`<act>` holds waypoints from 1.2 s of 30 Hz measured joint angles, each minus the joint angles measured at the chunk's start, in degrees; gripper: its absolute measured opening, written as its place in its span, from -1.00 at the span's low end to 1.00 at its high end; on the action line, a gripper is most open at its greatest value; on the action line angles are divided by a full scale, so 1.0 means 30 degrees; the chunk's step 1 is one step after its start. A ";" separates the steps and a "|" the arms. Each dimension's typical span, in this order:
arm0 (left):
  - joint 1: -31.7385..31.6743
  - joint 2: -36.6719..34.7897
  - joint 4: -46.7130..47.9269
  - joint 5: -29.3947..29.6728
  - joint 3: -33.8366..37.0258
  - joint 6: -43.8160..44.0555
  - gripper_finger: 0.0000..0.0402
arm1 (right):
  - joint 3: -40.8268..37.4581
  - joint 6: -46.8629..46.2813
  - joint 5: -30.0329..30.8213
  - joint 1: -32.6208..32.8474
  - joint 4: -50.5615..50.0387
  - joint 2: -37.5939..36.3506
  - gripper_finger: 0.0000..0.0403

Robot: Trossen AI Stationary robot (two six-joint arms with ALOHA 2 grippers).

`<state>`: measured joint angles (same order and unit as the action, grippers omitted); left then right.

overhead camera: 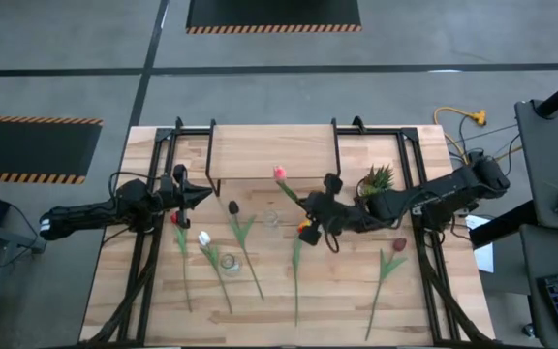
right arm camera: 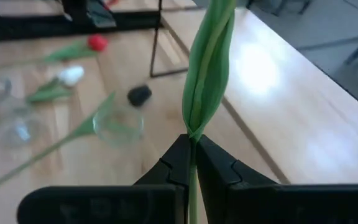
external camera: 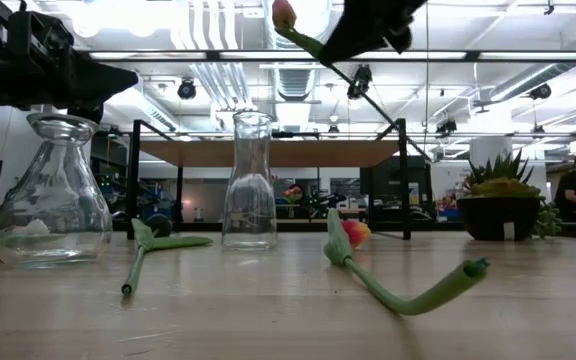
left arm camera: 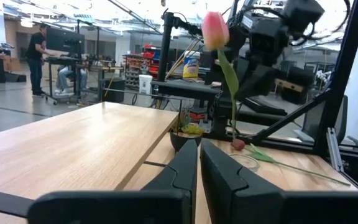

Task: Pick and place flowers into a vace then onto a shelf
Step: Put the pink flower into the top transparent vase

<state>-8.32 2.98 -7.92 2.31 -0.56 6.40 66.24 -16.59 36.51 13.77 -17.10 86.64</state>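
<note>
One pink tulip (overhead camera: 280, 174) (stem pinched by the right gripper (overhead camera: 310, 203)) rises mid-frame; the left gripper (overhead camera: 204, 193), centre-left, is closed, empty.

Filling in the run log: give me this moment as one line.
right gripper: shut on pink tulip's green stem, lifted | left gripper: shut, empty, beside light-wood shelf | clear glass vases: empty

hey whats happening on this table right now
The right pincer is shut on the stem of a pink tulip, holding it up in the air near the narrow glass vase in the middle of the table. The left pincer is shut and empty, waiting by the shelf. The other tulips lie flat on the table, and a wider glass vase also stands empty.
</note>
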 joint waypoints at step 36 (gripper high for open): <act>0.0000 0.0000 0.0444 -0.0007 -0.0004 0.1701 -0.98 | -0.0962 0.6175 -0.4355 -0.1826 1.8916 0.4141 -0.94</act>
<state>-8.32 2.98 -6.59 2.28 -0.57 11.51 63.35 1.93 23.44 8.29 39.65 99.07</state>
